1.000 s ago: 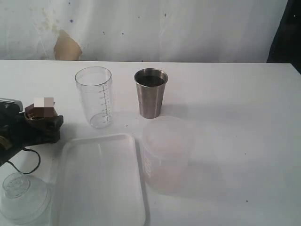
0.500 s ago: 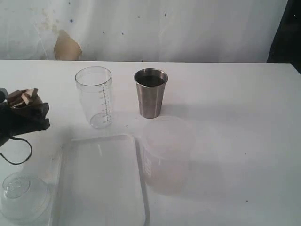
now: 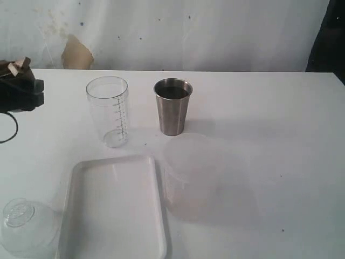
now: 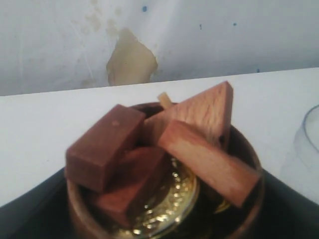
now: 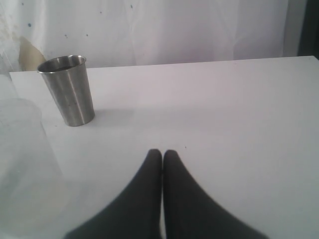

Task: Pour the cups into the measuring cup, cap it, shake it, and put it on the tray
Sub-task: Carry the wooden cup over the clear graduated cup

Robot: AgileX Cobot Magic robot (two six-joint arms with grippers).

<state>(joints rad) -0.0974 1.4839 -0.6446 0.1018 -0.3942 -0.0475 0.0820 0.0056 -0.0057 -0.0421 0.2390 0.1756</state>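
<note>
Measuring cup (image 3: 109,110) stands upright on the table (image 3: 269,135), beyond the tray (image 3: 73,186) and just left of the tumbler (image 3: 173,106), whose inside looks dark. A frosted tub (image 3: 191,178) stands just right of the tray. A clear domed lid (image 3: 24,226) lies by the tray's near left corner. At the far left, the left gripper (image 3: 21,91) grasps the wooden cup (image 4: 75,209), heaped with wood blocks (image 4: 199,134). The right gripper (image 5: 162,152) is clenched on nothing.

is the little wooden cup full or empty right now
Full. In the left wrist view, wooden blocks are heaped inside the wooden cup and stick up well above its rim.
</note>
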